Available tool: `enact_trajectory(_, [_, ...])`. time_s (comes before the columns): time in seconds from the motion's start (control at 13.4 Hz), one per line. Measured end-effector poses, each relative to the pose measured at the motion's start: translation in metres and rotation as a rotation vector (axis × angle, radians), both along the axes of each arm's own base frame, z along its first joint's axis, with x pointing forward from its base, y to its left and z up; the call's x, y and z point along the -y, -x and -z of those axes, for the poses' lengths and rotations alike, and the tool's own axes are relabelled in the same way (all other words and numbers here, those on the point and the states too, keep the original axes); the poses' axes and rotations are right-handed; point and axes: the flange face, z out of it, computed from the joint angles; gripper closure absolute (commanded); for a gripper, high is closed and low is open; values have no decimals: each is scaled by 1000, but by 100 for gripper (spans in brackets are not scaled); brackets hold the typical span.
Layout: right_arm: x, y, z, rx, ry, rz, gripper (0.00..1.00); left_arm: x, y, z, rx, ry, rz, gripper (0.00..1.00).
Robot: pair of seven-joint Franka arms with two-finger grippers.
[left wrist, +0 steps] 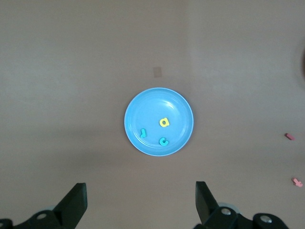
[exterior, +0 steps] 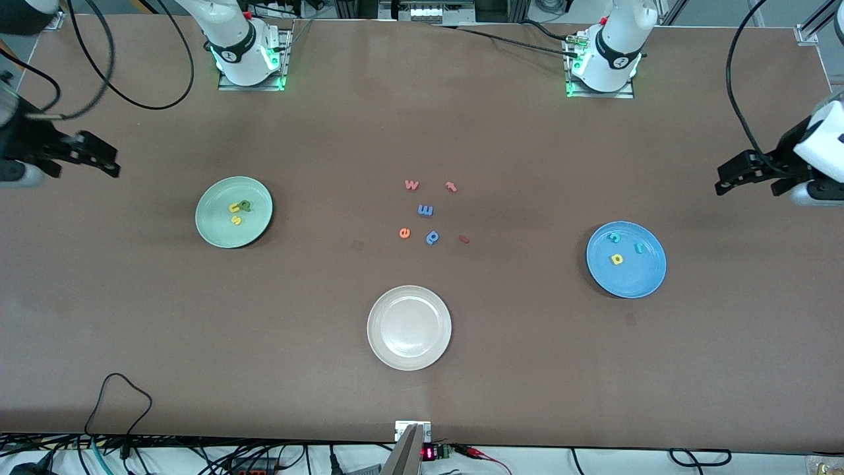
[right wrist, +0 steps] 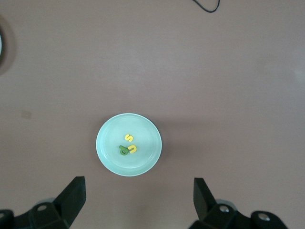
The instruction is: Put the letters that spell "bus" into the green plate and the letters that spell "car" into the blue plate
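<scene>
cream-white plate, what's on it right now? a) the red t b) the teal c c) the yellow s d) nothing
d: the cream-white plate shows only its bare surface, while the yellow s lies in the green plate, the teal c in the blue plate, and the red t on the table.

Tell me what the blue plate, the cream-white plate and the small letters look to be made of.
Round sky-blue plate: likely glazed ceramic or hard plastic; smooth, with a soft sheen.
Round cream-white plate: same look; glossy highlights inside its rim.
Small yellow "a" letter and teal "c" letter: probably foam; flat, matte, no glints.
</scene>
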Motion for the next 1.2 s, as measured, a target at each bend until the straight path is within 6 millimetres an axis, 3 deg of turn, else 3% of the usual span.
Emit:
enact_trajectory(0.22, [8,-9,8,-23,1,15,0,20,1,-1,-3,0,35,0])
enact_trajectory(0.45, [5,-16,25,-55,2,12,0,15,3,0,-19,0,27,0])
enact_trajectory(0.82, [5,-16,27,-61,2,12,0,19,7,-7,-25,1,34,0])
enact_trajectory(1.2, [2,-16,27,-61,-47,20,0,15,11,-37,-17,1,29,0])
